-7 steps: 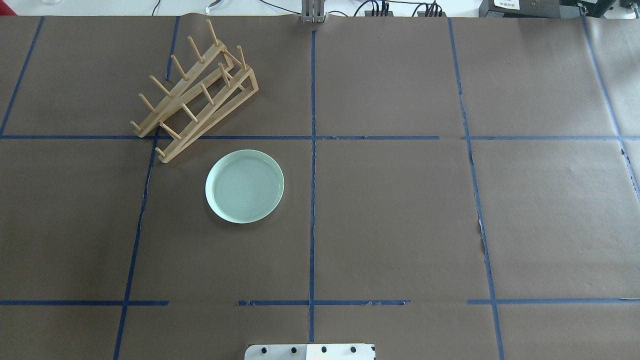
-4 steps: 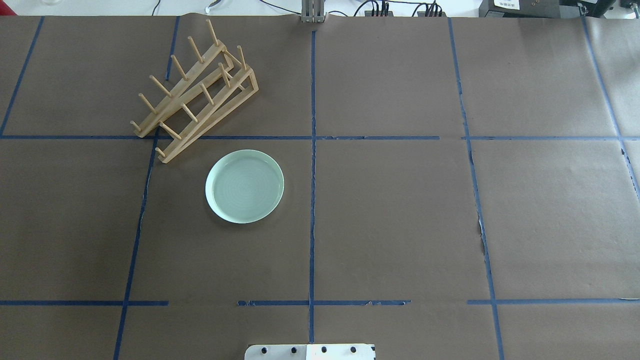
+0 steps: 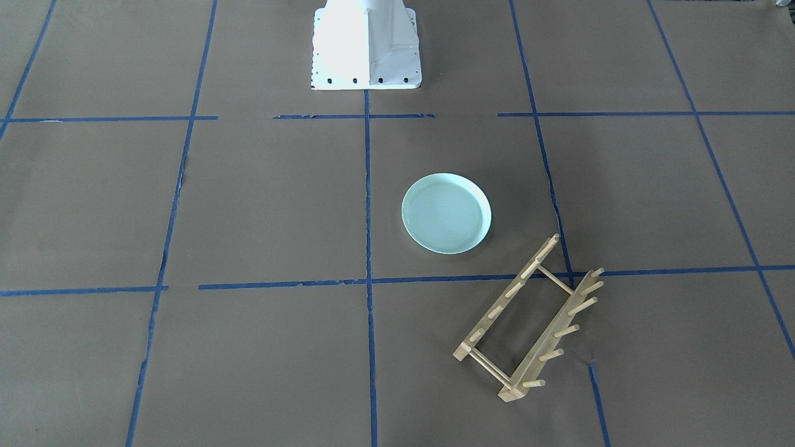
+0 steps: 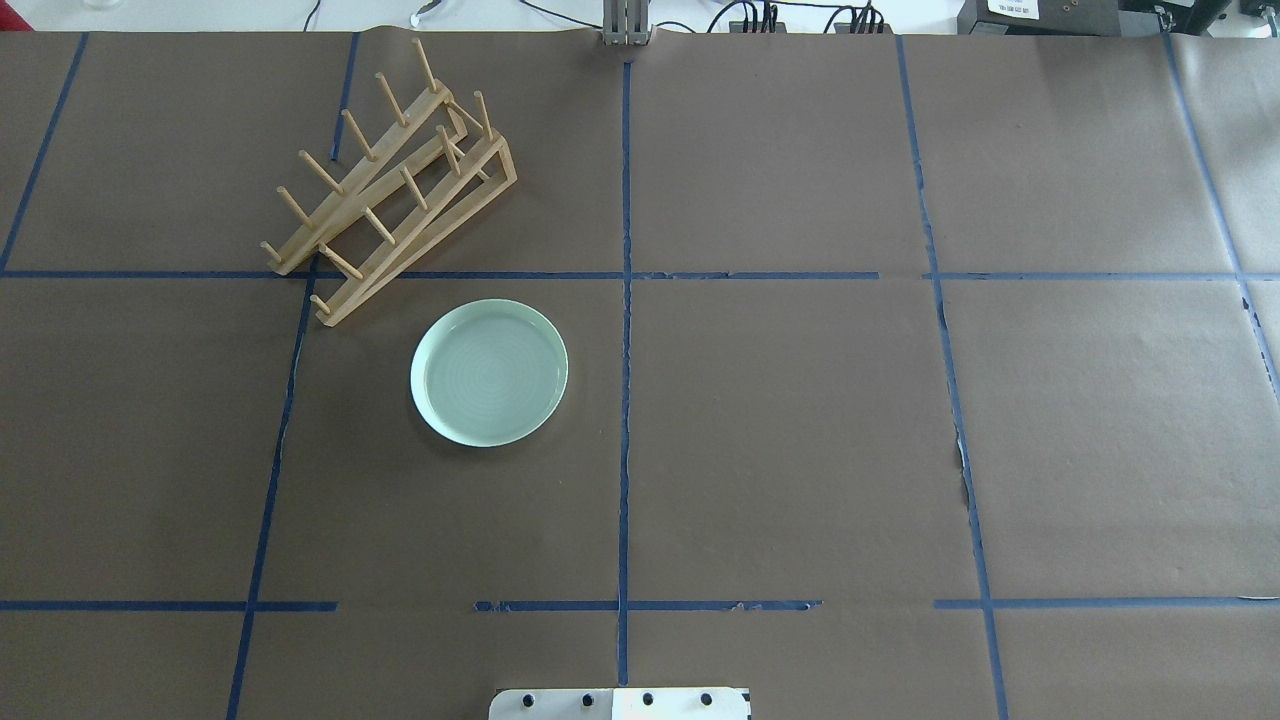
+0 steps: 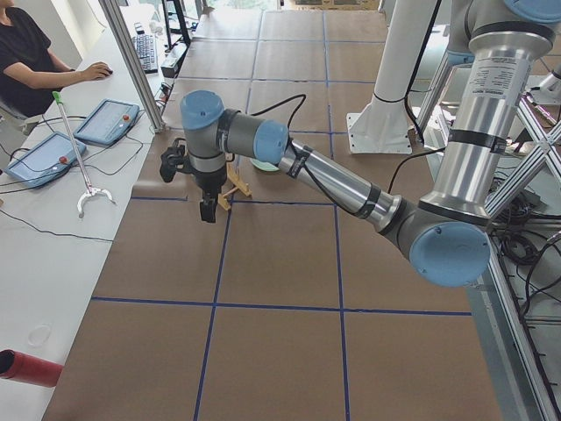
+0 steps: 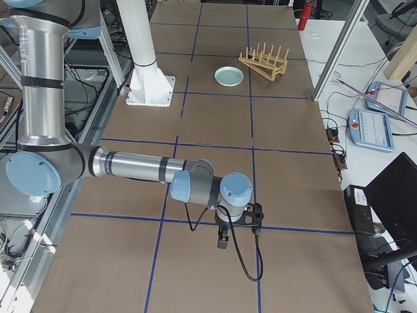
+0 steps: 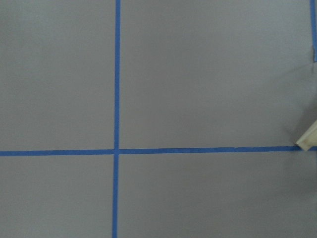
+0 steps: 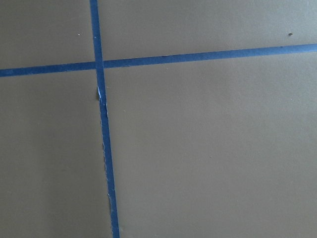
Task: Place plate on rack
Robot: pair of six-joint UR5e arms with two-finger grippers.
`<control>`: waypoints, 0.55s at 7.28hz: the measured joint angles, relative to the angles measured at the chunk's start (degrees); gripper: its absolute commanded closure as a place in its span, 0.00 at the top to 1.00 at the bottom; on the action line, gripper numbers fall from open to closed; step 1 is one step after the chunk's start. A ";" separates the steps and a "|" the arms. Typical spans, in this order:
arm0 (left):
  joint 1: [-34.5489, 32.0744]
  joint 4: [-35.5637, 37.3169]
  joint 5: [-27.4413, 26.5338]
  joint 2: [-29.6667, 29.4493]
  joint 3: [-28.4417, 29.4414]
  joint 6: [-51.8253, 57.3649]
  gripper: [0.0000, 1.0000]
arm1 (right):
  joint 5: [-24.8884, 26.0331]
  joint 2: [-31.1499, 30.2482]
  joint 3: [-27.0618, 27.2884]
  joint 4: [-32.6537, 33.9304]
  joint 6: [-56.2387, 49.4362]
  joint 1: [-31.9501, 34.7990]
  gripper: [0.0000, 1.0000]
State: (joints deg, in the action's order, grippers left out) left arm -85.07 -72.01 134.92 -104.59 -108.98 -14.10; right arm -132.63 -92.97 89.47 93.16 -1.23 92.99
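The pale mint-green plate (image 4: 489, 372) lies flat on the brown paper, left of the middle blue tape line; it also shows in the front view (image 3: 446, 213) and far off in the right side view (image 6: 229, 76). The light wooden rack (image 4: 395, 190) stands just beyond it to the left, pegs up, set at an angle (image 3: 528, 323). Plate and rack are apart. My left gripper (image 5: 207, 210) hangs over the table near the rack's end; a rack corner (image 7: 309, 139) shows in its wrist view. My right gripper (image 6: 223, 242) hangs far from both. I cannot tell whether either is open.
The robot's white base (image 3: 366, 49) stands at the near table edge. Blue tape lines (image 4: 625, 300) cross the brown paper. A person sits at a side bench (image 5: 35, 61) with tablets and cables. A red can (image 6: 308, 14) stands beyond the rack.
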 measured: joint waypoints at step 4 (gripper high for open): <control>17.27 2.29 -2.63 -11.16 -8.03 -26.08 1.00 | 0.00 0.01 0.00 0.00 0.00 0.00 1.00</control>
State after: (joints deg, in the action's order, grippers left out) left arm -67.80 -69.73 132.28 -115.75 -117.01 -40.17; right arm -132.63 -92.96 89.47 93.16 -1.23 92.99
